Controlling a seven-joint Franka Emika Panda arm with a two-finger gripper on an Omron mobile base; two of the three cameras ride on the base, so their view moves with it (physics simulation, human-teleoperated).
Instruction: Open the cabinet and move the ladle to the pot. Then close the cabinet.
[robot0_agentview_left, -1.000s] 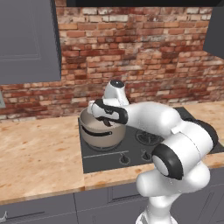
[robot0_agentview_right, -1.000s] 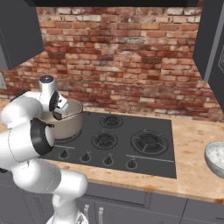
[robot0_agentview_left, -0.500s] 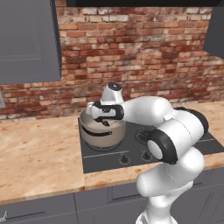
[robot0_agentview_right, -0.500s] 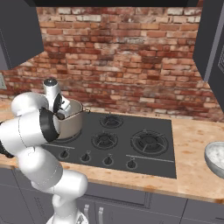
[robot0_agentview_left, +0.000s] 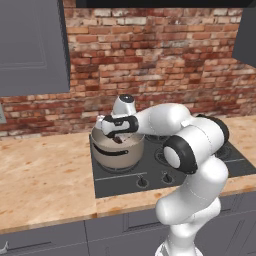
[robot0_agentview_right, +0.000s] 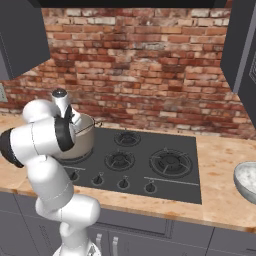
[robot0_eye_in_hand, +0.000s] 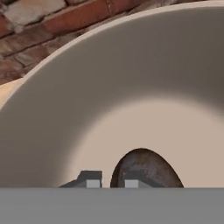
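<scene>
The gripper (robot0_agentview_left: 118, 139) hangs over the mouth of the pot (robot0_agentview_left: 116, 152) on the near-left burner of the stove (robot0_agentview_right: 145, 165). Half a second ago the arm was in a different pose; the elbow and forearm have shifted visibly, the hand only a little, and there is a change at the jaws, which were pressed together and have just begun to part. In the hand view the two finger tips (robot0_eye_in_hand: 90, 179) stand a little apart above the pale inside of the pot, and the dark, rusty bowl of the ladle (robot0_eye_in_hand: 144, 168) lies right beside them, low in the pot. Whether the tips still touch the ladle I cannot tell; they look barely spread, no longer a firm pinch.

My reading is that the ladle is being let go into the pot, so the middle part of the task is about done. What remains is the cabinet (robot0_agentview_left: 32, 47), the dark-grey cupboard on the brick wall up to the left of the stove; from these angles I cannot tell whether its door stands open. The arm will likely need to lift clear of the pot rim without dragging the ladle out, then reach up and left to push the door shut
</scene>
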